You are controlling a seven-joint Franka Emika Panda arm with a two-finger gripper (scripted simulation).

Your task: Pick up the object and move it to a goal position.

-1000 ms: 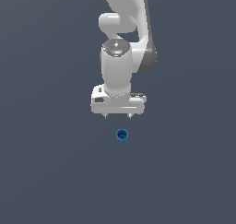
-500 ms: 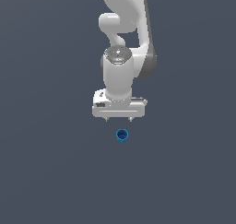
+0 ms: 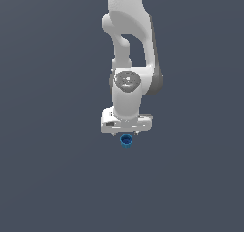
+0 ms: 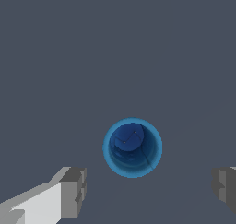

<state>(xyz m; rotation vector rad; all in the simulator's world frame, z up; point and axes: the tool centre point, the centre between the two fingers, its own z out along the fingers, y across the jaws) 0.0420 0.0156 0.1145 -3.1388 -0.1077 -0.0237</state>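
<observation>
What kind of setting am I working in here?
Likely a bare simulated test scene: a flat, featureless grey floor, one white arm with its claw open, and a single small blue cup. No furniture or walls show.

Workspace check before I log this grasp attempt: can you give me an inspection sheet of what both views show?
Surface: plain dark grey floor, unmarked.
Job's things: blue cup, upright, hollow facing up, resting on the floor; no goal marker seen.
Clutter: nothing seen.
Grippers: gripper open, fingers wide on either side, not touching the cup; in the exterior view it sits just above the cup.
Cables: nothing seen.
Surroundings: only the white arm; nothing else seen.
</observation>
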